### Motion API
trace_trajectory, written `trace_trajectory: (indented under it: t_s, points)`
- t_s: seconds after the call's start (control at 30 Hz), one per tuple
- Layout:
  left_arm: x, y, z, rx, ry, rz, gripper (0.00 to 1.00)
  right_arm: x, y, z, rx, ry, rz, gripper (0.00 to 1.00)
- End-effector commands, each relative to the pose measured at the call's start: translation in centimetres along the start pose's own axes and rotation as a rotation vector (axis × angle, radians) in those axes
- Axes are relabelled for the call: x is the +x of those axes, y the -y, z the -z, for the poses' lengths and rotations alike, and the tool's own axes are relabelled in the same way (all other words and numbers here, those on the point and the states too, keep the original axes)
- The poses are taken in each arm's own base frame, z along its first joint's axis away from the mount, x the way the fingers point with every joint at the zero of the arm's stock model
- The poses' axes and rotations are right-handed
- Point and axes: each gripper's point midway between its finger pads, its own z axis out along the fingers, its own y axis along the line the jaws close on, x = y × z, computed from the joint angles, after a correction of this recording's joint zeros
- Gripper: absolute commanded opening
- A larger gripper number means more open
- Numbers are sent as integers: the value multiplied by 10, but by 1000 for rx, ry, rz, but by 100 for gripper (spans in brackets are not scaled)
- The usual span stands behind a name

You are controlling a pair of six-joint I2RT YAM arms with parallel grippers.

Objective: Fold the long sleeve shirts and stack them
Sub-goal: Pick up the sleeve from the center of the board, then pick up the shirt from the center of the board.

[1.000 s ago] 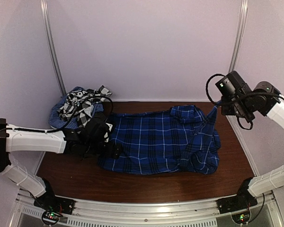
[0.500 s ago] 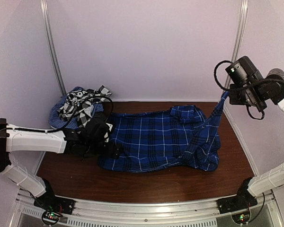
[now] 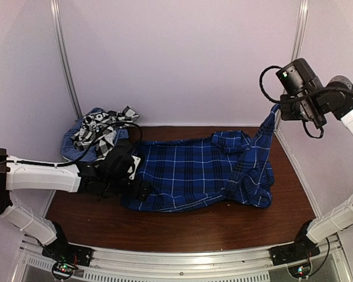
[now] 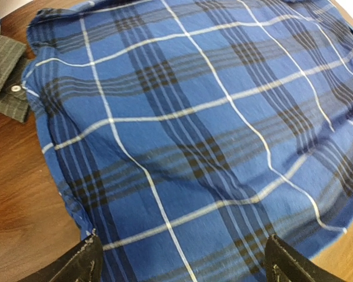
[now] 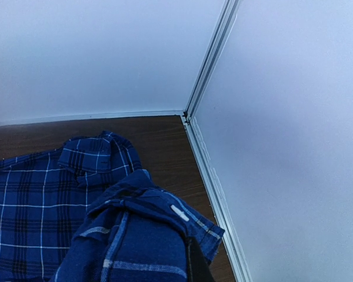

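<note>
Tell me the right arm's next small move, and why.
Probably carry the right gripper left and down, laying the sleeve across the blue shirt. It is shut on that sleeve, held high, while the shirt's body lies spread flat and the left gripper stands open over its other end.

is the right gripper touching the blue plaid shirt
Touching. The top external view shows a sleeve of the blue plaid shirt pulled up taut into the right gripper. The right wrist view shows cloth bunched against its fingers.
</note>
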Motion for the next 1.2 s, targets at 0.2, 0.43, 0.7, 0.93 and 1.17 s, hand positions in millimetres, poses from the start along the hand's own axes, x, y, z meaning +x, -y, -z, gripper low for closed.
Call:
trace_trajectory:
  t_s: [0.2,0.43,0.7,0.93,1.17]
  points:
    - [1,54,51,367,30,-215,95,50,6,-37,97,-54,53,1]
    - [27,63,54,397,-52,-385,90,44,26,-52,113,-63,27,0]
    - [40,69,38,416,-136,-512,85,31,31,-61,126,-65,32,0]
    - [53,64,20,396,-182,-645,85,18,34,-66,123,-64,35,0]
    - [65,50,1,321,-264,-722,78,14,33,-71,113,-71,35,0]
